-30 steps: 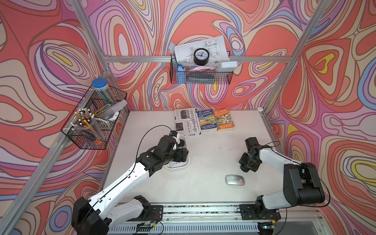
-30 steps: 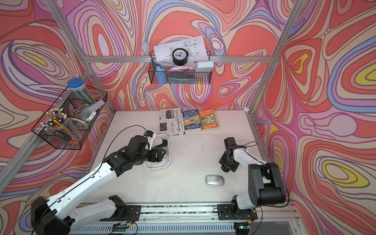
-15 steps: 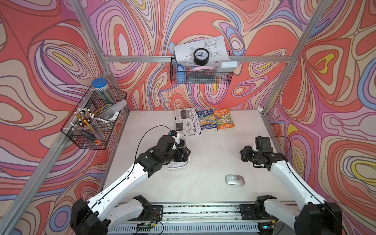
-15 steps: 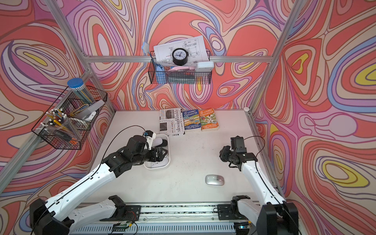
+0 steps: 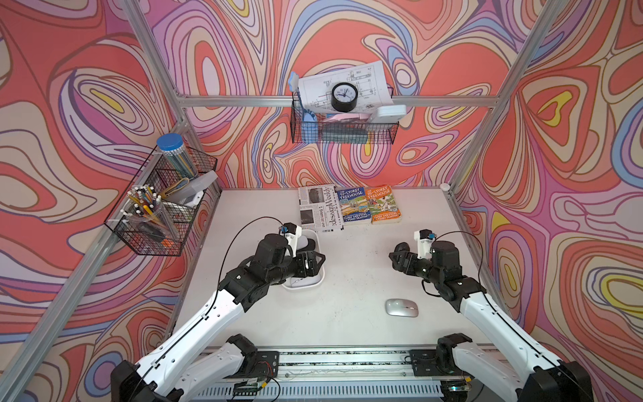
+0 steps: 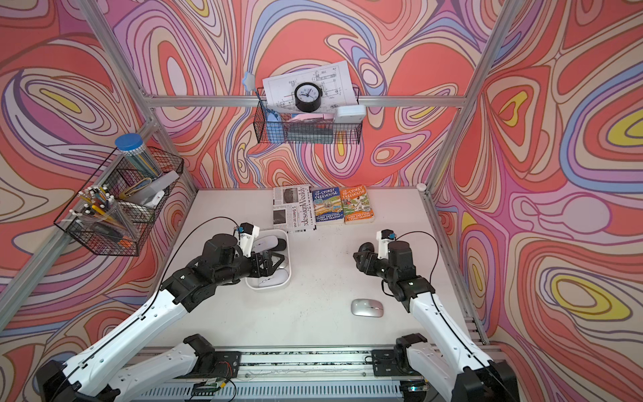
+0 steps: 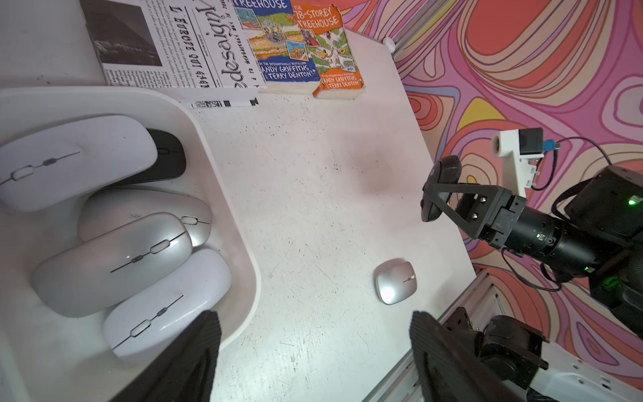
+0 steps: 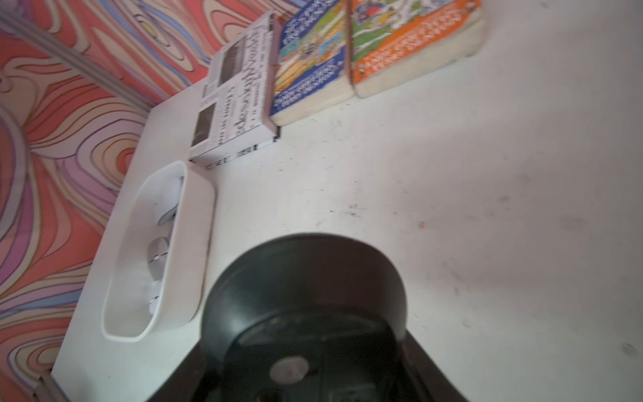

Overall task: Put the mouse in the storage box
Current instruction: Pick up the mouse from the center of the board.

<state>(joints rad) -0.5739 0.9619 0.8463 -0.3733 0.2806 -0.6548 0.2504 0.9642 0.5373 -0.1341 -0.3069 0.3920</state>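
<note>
Black mouse (image 7: 447, 170) clamped in right pincer (image 7: 435, 195), well apart from storage box (image 7: 248, 264)

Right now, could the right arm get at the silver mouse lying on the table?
Probably not yet. The silver mouse lies on bare table beside the right arm with nothing over it, but the right claw is already shut on a black mouse, so it would have to release that first.

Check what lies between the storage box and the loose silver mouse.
Nothing: bare tabletop separates the storage box and the silver mouse. The left wrist view shows it clearly; both top views agree.
</note>
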